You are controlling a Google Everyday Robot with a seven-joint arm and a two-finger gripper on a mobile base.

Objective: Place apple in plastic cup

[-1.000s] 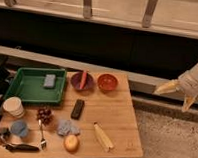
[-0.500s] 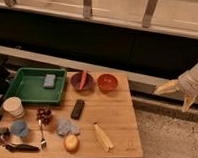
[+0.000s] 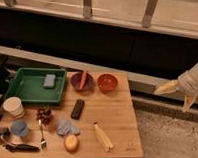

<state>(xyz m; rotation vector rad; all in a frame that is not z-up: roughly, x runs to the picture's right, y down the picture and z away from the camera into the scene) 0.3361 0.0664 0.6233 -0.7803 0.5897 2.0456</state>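
Note:
The apple (image 3: 71,142), round and yellow-orange, lies near the front edge of the wooden table (image 3: 115,119). The plastic cup (image 3: 19,128), small and light blue, stands at the front left of the table, left of the apple with a fork between them. My gripper (image 3: 177,95) hangs in the air off the table's right side, far from both. Its two pale fingers (image 3: 165,88) are spread apart and open, with nothing between them.
A green tray (image 3: 22,87) holds a grey block at the back left. A dark bowl (image 3: 83,81) and an orange bowl (image 3: 107,82) stand behind. A black bar (image 3: 77,109), grapes (image 3: 43,114), a cream container (image 3: 13,107), a crumpled cloth (image 3: 66,127) and a long yellow item (image 3: 103,137) lie about.

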